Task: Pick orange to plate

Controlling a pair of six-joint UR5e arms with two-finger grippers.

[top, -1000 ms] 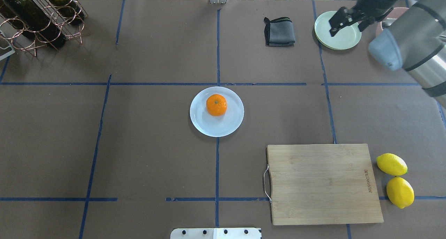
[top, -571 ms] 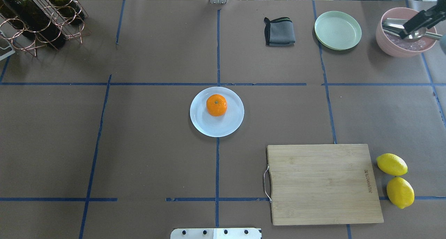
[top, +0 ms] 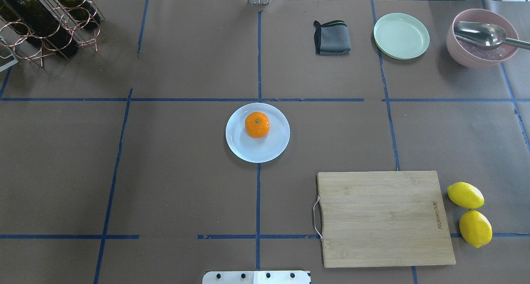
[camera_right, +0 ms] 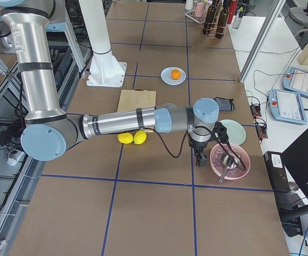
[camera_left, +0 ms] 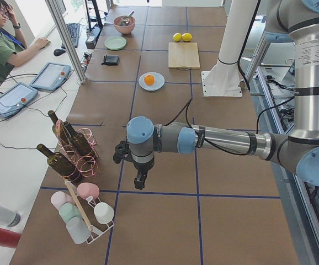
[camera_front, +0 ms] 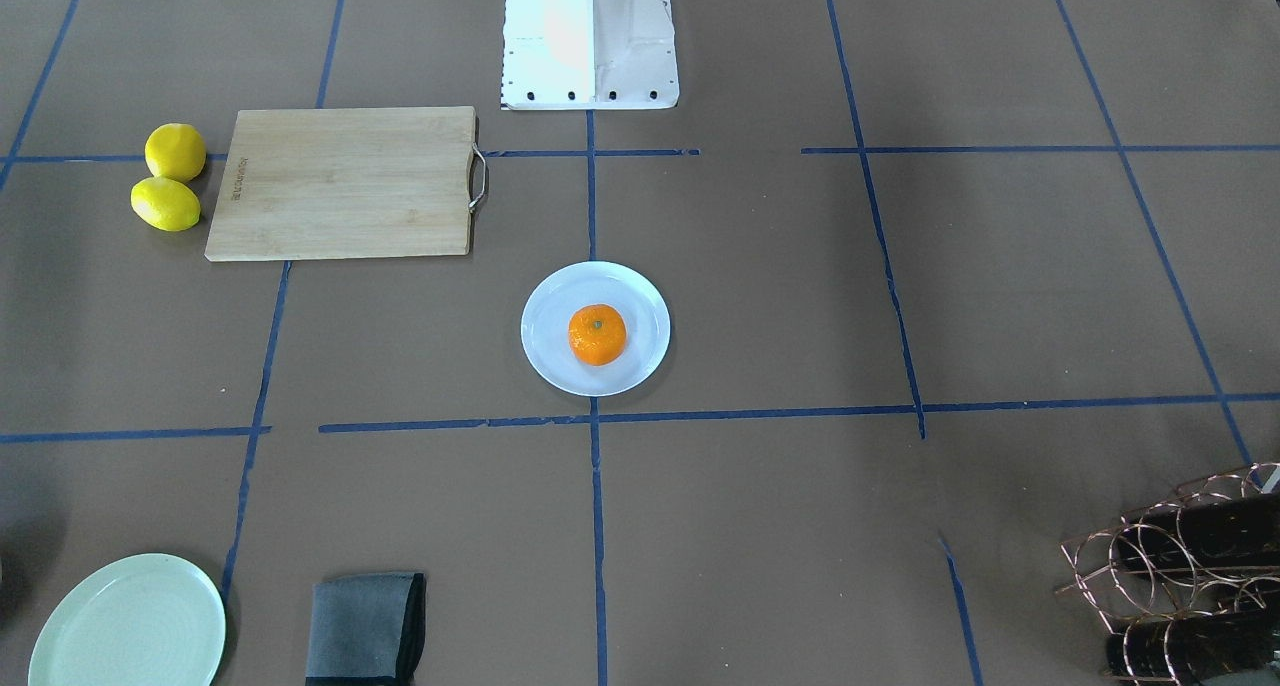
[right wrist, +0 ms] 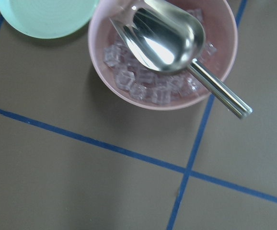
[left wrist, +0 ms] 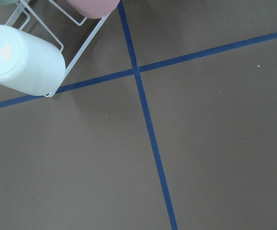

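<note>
As the orange [top: 257,125] sits on the plate [top: 274,150] | left gripper [camera_left: 139,180] and right gripper [camera_right: 200,159] well apart from it, at opposite ends | spread or pressed together: cannot tell

The board [top: 385,217] carries a small brand mark near one short edge, too small to read.

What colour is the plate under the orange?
The plate is plain pale bluish-white; the overhead exterior view shows it best.

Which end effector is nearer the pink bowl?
Right. The right end effector hangs beside the pink bowl; the left end effector is at the table's far end, near the cup rack.
</note>
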